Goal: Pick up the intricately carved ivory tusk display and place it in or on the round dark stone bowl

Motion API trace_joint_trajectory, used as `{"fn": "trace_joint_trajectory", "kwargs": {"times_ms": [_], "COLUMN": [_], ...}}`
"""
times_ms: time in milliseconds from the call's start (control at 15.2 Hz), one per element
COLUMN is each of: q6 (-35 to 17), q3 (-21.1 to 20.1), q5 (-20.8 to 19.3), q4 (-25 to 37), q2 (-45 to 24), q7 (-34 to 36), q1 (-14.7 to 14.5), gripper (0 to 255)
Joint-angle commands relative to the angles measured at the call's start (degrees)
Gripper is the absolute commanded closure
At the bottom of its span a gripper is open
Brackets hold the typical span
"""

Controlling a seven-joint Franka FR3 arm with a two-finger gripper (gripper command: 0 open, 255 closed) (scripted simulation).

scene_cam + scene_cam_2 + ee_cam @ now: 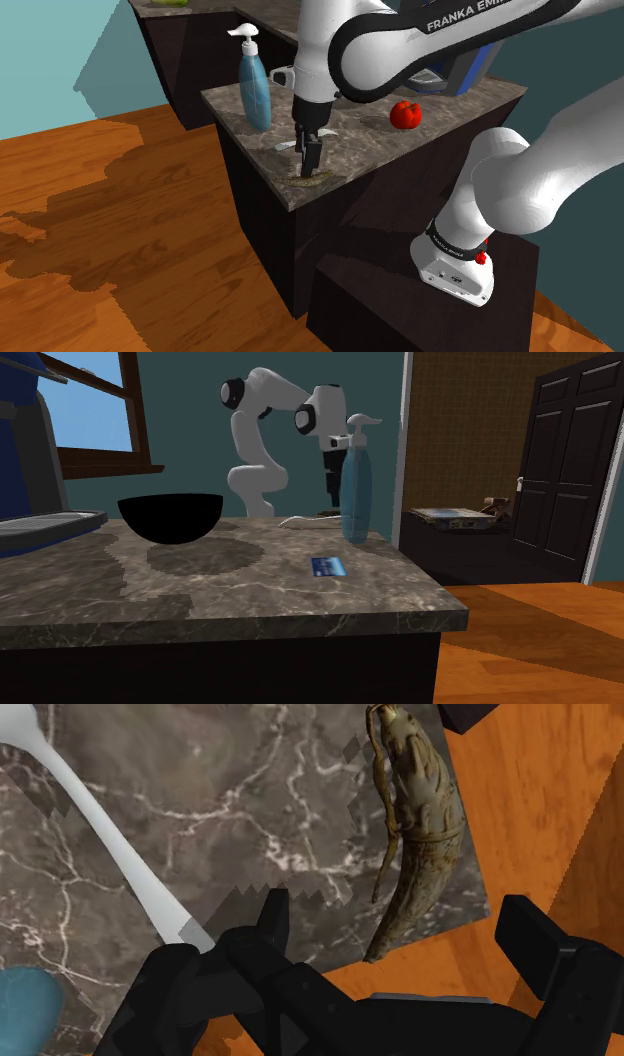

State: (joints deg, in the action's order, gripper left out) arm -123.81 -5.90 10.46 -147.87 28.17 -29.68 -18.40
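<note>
The carved tusk (415, 824), yellowish-brown and curved, lies flat on the dark marble counter close to its edge; in the shoulder view the tusk (314, 181) lies near the counter's front corner. My gripper (400, 939) is open just above it, and the tusk's pointed tip lies in the gap between the fingers, touching neither. From the shoulder, the gripper (310, 158) points straight down over the tusk. The round black bowl (170, 517) stands on the counter (250, 587) toward the second exterior view's left. There the gripper (333, 482) is partly behind a blue bottle.
A tall blue pump bottle (255, 88) stands beside the gripper. A white spoon (120, 844) lies next to the tusk. A red round fruit (405, 114) and a blue appliance (465, 70) sit further along the counter. A small blue card (328, 566) lies near the bowl. Wooden floor (120, 230) is below.
</note>
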Motion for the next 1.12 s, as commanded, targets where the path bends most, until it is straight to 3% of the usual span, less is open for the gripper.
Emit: {"fn": "trace_joint_trajectory", "kwargs": {"times_ms": [0, 594, 660, 1056], "q6": [-1.9, -3.3, -3.3, -3.3], "q3": [-0.1, -0.3, -0.3, -0.3], "q5": [0.2, 0.4, 0.4, 0.4], "q4": [-1.1, -1.8, -1.8, -1.6], "q2": [-0.7, -1.4, -1.4, -1.6], "q7": [-0.2, -0.3, -0.3, -0.3], "q1": [-0.1, -0.2, -0.2, -0.2], "gripper": [0, 0, 255, 255]}}
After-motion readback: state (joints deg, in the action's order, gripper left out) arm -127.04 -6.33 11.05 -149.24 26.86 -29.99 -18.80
